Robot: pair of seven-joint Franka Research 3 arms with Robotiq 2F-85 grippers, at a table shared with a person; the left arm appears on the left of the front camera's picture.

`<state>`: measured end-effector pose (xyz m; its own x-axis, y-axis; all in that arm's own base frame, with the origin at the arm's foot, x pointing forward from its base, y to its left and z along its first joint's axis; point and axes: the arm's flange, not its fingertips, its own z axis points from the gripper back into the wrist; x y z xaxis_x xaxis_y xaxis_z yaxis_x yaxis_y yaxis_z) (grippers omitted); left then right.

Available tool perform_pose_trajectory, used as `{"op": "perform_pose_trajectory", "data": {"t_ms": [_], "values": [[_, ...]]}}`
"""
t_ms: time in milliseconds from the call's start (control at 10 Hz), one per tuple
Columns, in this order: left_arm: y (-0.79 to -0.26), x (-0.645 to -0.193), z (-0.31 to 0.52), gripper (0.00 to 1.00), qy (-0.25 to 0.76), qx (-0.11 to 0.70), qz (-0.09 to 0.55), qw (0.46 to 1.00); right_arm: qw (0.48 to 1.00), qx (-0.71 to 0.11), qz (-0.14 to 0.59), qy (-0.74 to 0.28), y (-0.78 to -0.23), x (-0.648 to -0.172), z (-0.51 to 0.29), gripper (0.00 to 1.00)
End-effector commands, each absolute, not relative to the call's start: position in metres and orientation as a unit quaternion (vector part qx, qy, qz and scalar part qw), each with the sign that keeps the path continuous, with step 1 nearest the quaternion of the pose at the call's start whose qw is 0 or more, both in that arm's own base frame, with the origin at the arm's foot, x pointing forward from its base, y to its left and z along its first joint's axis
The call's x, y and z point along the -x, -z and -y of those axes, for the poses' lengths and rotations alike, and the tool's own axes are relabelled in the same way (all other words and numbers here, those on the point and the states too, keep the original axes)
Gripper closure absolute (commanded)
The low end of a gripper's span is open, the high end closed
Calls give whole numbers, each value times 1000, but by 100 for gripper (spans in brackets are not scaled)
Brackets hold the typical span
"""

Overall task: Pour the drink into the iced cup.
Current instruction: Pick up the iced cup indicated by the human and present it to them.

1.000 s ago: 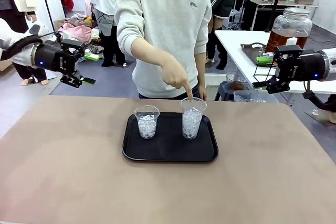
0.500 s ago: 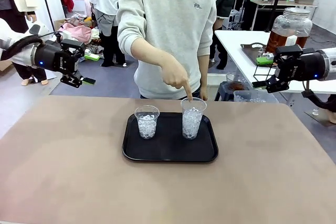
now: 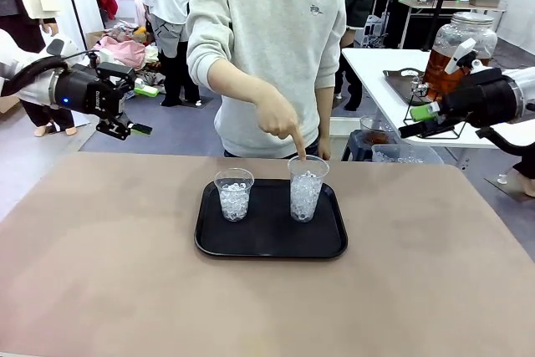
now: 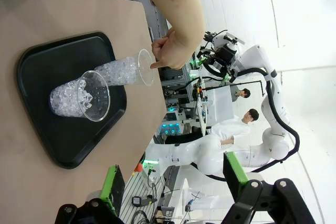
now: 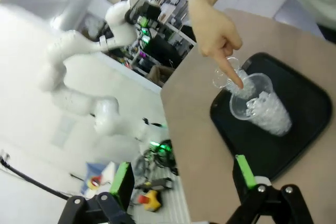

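Both pincers stand released and empty. The left pincer [image 4: 173, 174] hangs beyond the far-left edge of the brown table [image 3: 125, 273]. The right pincer [image 5: 184, 177] hangs off to the far right, near the glass dispenser jar [image 3: 468, 35] holding the amber drink [image 3: 439, 68] on a white side table [image 3: 376, 60]. At centre, a person's hand [image 3: 280, 119] points at the taller iced cup [image 3: 306, 190], right of the shorter iced cup [image 3: 234, 196] on a black tray [image 3: 267, 244]. The 2 cups show ice alone, so pouring appears not yet begun.
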<state>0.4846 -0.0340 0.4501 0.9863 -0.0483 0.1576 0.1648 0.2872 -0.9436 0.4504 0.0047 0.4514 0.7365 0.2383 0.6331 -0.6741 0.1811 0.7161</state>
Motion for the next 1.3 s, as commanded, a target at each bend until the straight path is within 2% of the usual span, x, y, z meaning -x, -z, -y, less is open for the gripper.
{"op": "perform_pose_trajectory", "data": {"t_ms": [0, 200, 300, 700, 900, 1200], "values": [[-452, -484, 34, 0, 62, 593, 49, 802, 731, -534, 231, -357, -443, -461, -7, 0], [-452, -484, 34, 0, 62, 593, 49, 802, 750, -537, 207, -325, -445, -457, -5, 0], [-452, -484, 34, 0, 62, 593, 49, 802, 732, -543, 220, -348, -446, -455, -7, 0], [-452, -484, 34, 0, 62, 593, 49, 802, 734, -542, 219, -345, -444, -456, -6, 0], [-452, -484, 34, 0, 62, 593, 49, 802, 699, -520, 286, -400, -430, -472, -21, 0], [-452, -484, 34, 0, 62, 593, 49, 802, 652, -440, 364, -499, -399, -484, -32, 0]]}}
